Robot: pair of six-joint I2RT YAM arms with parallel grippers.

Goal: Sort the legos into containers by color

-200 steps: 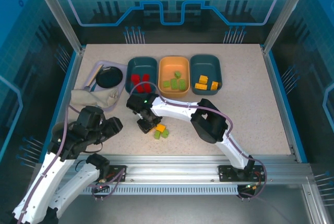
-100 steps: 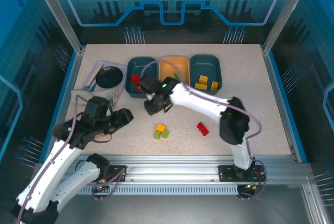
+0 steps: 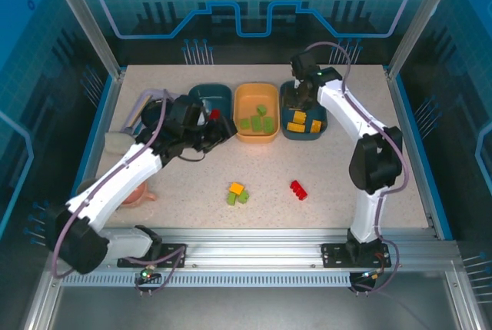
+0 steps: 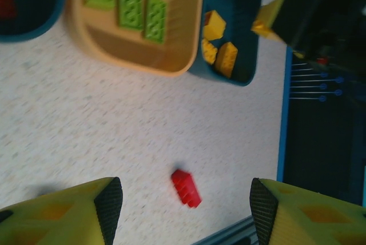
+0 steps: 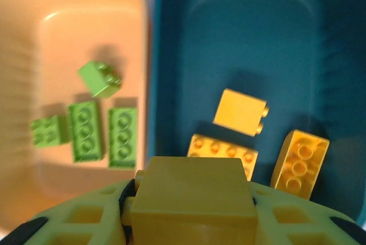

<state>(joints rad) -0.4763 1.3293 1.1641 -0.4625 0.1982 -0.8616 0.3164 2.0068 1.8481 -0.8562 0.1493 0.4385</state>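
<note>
Hovering over the dark teal tray (image 5: 257, 39) just right of the orange tray (image 3: 247, 99), the right fingers (image 5: 74, 225) pinch a yellow brick (image 5: 194, 193) by its studded face and the face opposite. They are set narrow on it and seemingly placed so that it can drop among the three yellow bricks (image 5: 297, 162) lying there, colour with colour. The orange tray holds four light green bricks (image 5: 86, 131), flat or tipped, on its glossy, round-cornered floor. Left of it, by the other teal tray (image 3: 211, 91) with the red pieces, the left fingers (image 4: 68, 211) stand wide apart with nothing between them, probably free for the next pick. On the speckled bench (image 3: 192, 191) in front of the orange tray, a small cluster of one orange and two green bricks (image 3: 237, 194) lies touching. A lone red brick (image 3: 298, 189) rests a little to its right. All of these are hard studded plastic, not yet sorted.
</note>
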